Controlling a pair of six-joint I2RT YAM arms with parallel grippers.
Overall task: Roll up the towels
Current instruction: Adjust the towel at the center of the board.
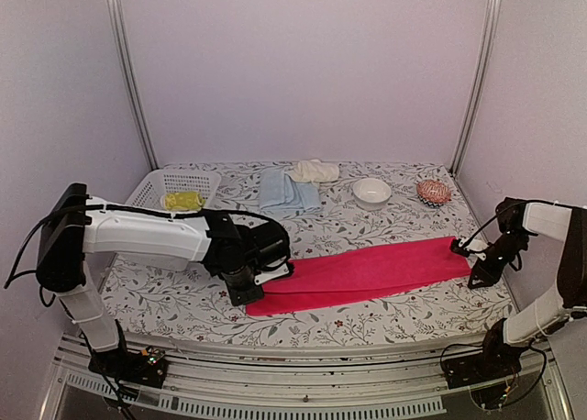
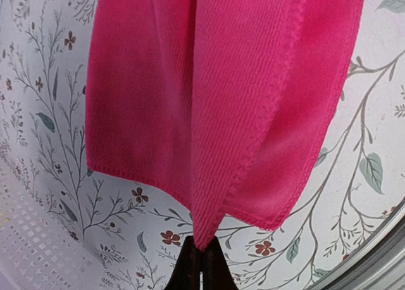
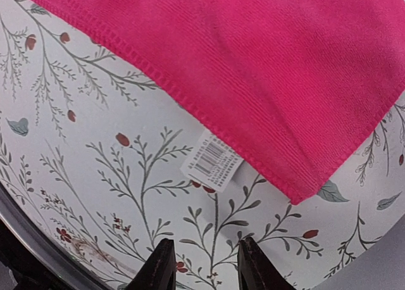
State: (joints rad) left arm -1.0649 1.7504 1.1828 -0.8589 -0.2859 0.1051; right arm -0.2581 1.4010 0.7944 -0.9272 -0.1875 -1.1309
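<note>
Presently, the white basket (image 1: pixel 149 190) holds the yellow-green towel (image 1: pixel 182 201). Hot pink towel (image 1: pixel 367 271) lies stretched across the floral table covering (image 1: pixel 367 226), between pale walls (image 1: pixel 303 71). Left gripper (image 2: pixel 202 244) pinches its corner; right gripper (image 3: pixel 205 244) stands parted beside its tagged end.

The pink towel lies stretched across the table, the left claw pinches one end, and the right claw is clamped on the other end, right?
Not quite. The right claw is open, its fingers apart over the floral table covering, just short of the pink towel; the right wrist view shows it. The left claw does pinch one end.
</note>
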